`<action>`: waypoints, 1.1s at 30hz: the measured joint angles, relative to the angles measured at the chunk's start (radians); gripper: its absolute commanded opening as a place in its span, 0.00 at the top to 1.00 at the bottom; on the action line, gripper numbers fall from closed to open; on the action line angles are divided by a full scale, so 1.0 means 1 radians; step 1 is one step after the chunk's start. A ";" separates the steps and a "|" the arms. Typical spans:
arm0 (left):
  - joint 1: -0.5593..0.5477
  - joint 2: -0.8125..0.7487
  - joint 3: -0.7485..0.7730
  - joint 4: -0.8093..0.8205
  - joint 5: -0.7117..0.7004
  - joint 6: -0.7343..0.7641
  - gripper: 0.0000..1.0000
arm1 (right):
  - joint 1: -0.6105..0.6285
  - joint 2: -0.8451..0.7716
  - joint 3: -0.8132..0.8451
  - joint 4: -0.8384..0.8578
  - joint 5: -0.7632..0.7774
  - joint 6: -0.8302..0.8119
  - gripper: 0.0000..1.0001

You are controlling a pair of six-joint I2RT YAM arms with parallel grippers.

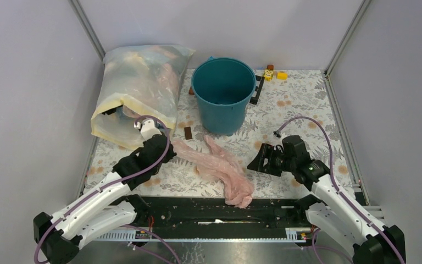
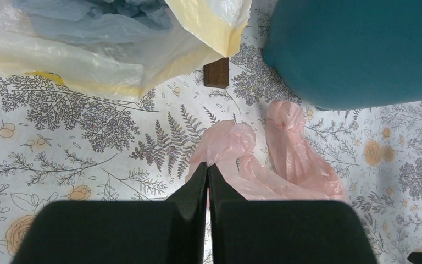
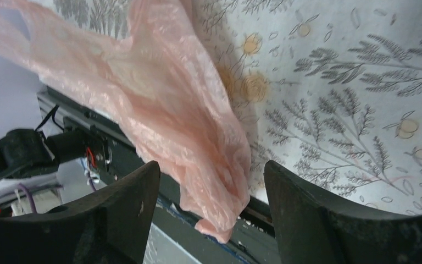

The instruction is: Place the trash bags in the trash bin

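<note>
A pale-pink trash bag (image 1: 220,165) lies stretched across the floral mat in front of the teal trash bin (image 1: 222,118), its near end hanging over the table's front edge. My left gripper (image 1: 167,147) is shut, pinching the bag's left end; the left wrist view shows the fingertips (image 2: 207,165) closed on the pink plastic (image 2: 286,159), with the bin (image 2: 357,49) up right. My right gripper (image 1: 253,162) is open, just right of the bag. In the right wrist view the bag (image 3: 159,99) hangs in front of the spread right gripper (image 3: 211,165), untouched.
A large yellowish-white sack (image 1: 137,82) stuffed with bags lies at the back left, its mouth near my left gripper. A small brown block (image 1: 188,132) lies between sack and bin. Yellow toy blocks (image 1: 275,74) and a black strip (image 1: 257,91) sit right of the bin.
</note>
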 measured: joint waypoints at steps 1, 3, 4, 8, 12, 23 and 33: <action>0.002 0.002 -0.001 0.000 0.001 0.000 1.00 | 0.003 -0.007 0.000 -0.011 -0.013 -0.004 0.23; 0.005 0.010 -0.002 0.004 0.003 -0.001 1.00 | 0.010 -0.023 -0.001 -0.031 -0.040 -0.013 0.25; 0.007 0.017 -0.002 0.007 0.004 -0.001 1.00 | 0.016 -0.028 -0.001 -0.039 -0.053 -0.016 0.28; 0.011 0.039 -0.002 0.019 0.009 -0.001 1.00 | 0.080 -0.016 -0.001 -0.055 -0.059 -0.022 0.38; 0.019 0.042 -0.002 0.023 0.011 -0.001 1.00 | 0.170 0.033 -0.001 -0.074 -0.033 -0.019 0.35; 0.036 0.040 -0.002 0.022 0.011 0.000 1.00 | 0.256 0.047 -0.023 -0.079 0.066 0.016 0.91; 0.091 -0.078 0.008 -0.048 -0.018 -0.010 1.00 | 0.258 -0.130 0.040 -0.192 0.302 0.078 1.00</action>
